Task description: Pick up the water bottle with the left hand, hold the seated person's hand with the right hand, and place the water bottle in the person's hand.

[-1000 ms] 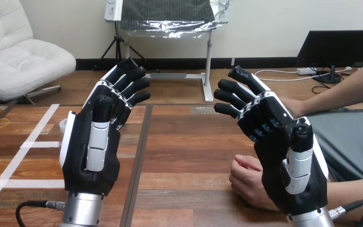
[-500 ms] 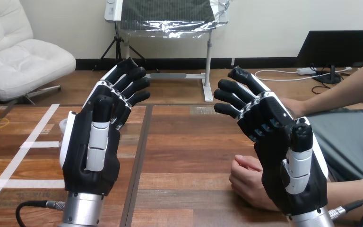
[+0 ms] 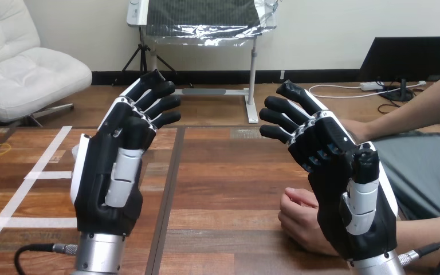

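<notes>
Grained wooden table (image 3: pixel 223 172), left hand (image 3: pixel 104 183), right hand (image 3: pixel 344 189) raised, jointed fingers (image 3: pixel 163 104) partly bent (both unclenched)

The left hand (image 3: pixel 106 186) is up over the table (image 3: pixel 223 172). Its fingers (image 3: pixel 166 103) are bent a little and point away, and its thumb bends in a little. The right hand (image 3: pixel 335 197) is up too, with its fingers (image 3: pixel 275 105) slightly curled. Below those fingers, the person's hand (image 3: pixel 298 220) rests on the table in a loose fist, partly behind the right hand.
</notes>
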`<action>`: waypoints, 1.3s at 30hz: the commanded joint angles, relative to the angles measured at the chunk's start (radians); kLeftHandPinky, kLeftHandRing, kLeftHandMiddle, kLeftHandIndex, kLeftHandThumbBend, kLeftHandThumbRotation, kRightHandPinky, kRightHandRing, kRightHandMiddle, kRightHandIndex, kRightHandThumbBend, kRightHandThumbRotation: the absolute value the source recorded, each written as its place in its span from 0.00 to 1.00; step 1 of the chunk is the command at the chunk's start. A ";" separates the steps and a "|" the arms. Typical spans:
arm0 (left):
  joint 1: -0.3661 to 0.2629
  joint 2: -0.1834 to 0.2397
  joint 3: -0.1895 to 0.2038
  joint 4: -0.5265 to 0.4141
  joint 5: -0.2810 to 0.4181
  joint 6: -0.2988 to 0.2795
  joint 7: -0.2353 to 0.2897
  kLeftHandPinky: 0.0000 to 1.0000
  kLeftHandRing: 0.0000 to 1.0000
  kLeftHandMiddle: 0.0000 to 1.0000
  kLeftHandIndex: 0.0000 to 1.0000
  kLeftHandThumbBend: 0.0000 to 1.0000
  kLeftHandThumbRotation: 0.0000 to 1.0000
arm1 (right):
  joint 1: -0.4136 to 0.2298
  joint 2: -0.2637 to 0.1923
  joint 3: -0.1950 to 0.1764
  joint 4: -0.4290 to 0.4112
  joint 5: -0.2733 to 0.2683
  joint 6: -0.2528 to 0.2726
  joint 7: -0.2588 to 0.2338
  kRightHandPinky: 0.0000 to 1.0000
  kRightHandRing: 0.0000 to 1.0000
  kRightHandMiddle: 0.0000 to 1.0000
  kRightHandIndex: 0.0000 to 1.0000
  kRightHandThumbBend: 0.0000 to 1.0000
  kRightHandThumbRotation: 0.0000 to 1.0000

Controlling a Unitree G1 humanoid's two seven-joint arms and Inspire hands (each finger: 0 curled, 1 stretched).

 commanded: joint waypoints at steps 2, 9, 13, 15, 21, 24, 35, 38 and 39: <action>-0.067 0.010 0.009 -0.013 0.075 -0.055 0.034 0.70 0.79 0.81 0.83 0.97 0.15 | -0.047 0.004 -0.013 -0.022 -0.008 -0.002 -0.009 0.80 0.83 0.84 0.87 0.71 1.00; -0.067 0.019 0.014 -0.023 0.133 -0.065 0.076 0.70 0.82 0.86 0.87 1.00 0.08 | -0.047 0.004 -0.012 -0.023 -0.007 0.006 -0.010 0.79 0.83 0.84 0.86 0.72 1.00; -0.068 0.024 0.019 -0.035 0.152 -0.064 0.097 0.72 0.85 0.88 0.89 1.00 0.07 | -0.046 0.004 -0.012 -0.024 -0.005 0.009 -0.010 0.79 0.83 0.84 0.86 0.72 1.00; -0.070 0.026 0.020 -0.038 0.156 -0.064 0.103 0.73 0.86 0.89 0.90 1.00 0.07 | -0.046 0.005 -0.012 -0.024 -0.005 0.009 -0.010 0.79 0.83 0.84 0.86 0.72 1.00; -0.080 0.038 0.037 -0.045 0.189 -0.081 0.136 0.77 0.90 0.92 0.92 1.00 0.06 | -0.046 0.006 -0.011 -0.024 -0.008 0.009 -0.012 0.78 0.82 0.83 0.86 0.72 1.00; -0.085 0.045 0.047 -0.048 0.200 -0.086 0.150 0.79 0.91 0.93 0.93 1.00 0.06 | -0.046 0.007 -0.011 -0.025 -0.011 0.009 -0.013 0.78 0.82 0.83 0.86 0.72 1.00; -0.105 0.072 0.080 -0.056 0.218 -0.109 0.191 0.86 0.97 0.97 0.96 1.00 0.04 | -0.045 0.007 -0.009 -0.026 -0.009 0.013 -0.016 0.77 0.83 0.83 0.86 0.71 1.00; -0.110 0.074 0.091 -0.061 0.234 -0.108 0.213 0.87 0.97 0.97 0.96 1.00 0.04 | -0.045 0.008 -0.010 -0.026 -0.011 0.012 -0.018 0.77 0.83 0.83 0.86 0.72 1.00; -0.111 0.074 0.093 -0.062 0.239 -0.107 0.218 0.88 0.97 0.97 0.96 1.00 0.04 | -0.045 0.008 -0.010 -0.026 -0.011 0.012 -0.018 0.77 0.83 0.83 0.86 0.72 1.00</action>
